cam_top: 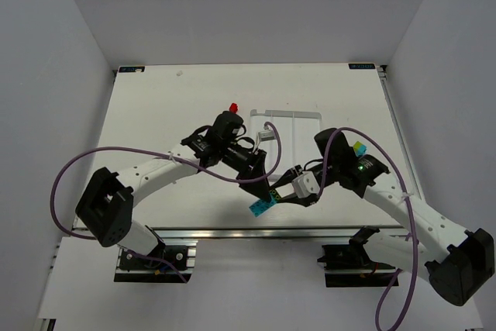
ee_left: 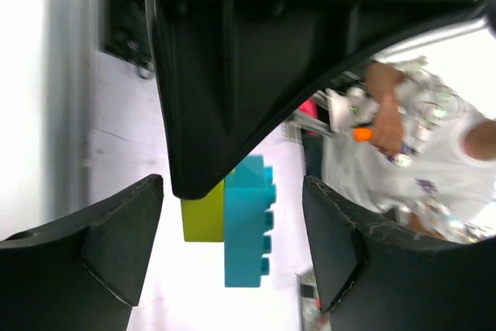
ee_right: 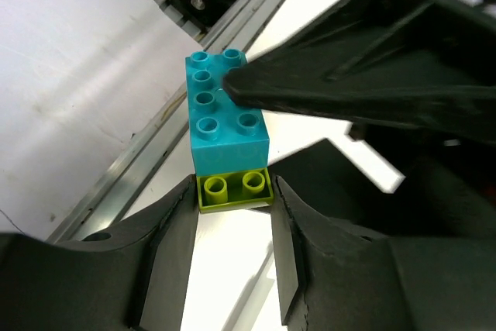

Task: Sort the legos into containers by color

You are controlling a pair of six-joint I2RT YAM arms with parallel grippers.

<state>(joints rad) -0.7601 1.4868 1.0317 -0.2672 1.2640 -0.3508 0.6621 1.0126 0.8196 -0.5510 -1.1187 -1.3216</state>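
A cyan lego (ee_right: 225,110) and a lime lego (ee_right: 232,190) are stuck together as one stack. My right gripper (ee_right: 234,187) is shut on the lime lego, with both fingers pressed against its sides. My left gripper (ee_left: 232,191) is open around the cyan lego (ee_left: 246,222), with a gap on each side. One left finger (ee_right: 349,83) lies across the cyan studs. From above, the stack (cam_top: 260,205) hangs near the table's front edge, between the two grippers. A red lego (cam_top: 232,106) sits left of the white tray (cam_top: 306,116), the containers. Another cyan and lime pair (cam_top: 358,147) shows beside the right arm.
A metal rail (cam_top: 232,232) runs along the near table edge just below the stack. Purple cables (cam_top: 70,172) loop off both arms. Both arms cover the near part of the tray. A person (ee_left: 418,129) shows in the background of the left wrist view.
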